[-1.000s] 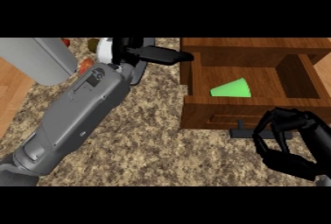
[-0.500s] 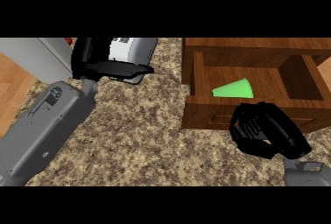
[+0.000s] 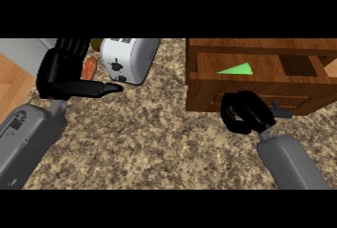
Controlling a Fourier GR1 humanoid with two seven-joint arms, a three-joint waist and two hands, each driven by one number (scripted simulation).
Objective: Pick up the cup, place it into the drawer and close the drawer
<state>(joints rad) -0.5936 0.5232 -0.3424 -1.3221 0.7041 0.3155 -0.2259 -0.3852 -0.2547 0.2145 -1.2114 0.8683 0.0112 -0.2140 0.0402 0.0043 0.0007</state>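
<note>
The green cup [image 3: 238, 69] lies inside the open wooden drawer [image 3: 263, 95] at the upper right, showing as a green wedge on the drawer floor. My right hand [image 3: 245, 112] is against the drawer's front panel, just left of its dark handle [image 3: 280, 109]. Its fingers are curled and hold nothing. My left hand [image 3: 66, 75] stands open at the upper left, fingers up and thumb pointing right.
A white toaster [image 3: 132, 58] stands on the speckled counter [image 3: 151, 142] beside the left hand. An orange object [image 3: 89, 69] lies between them. The counter's left edge borders wooden floor [image 3: 12, 84].
The right hand has moved up to the drawer front with its fingers curled in. The drawer's visible interior is shallower than before. The left forearm swung down and left.
</note>
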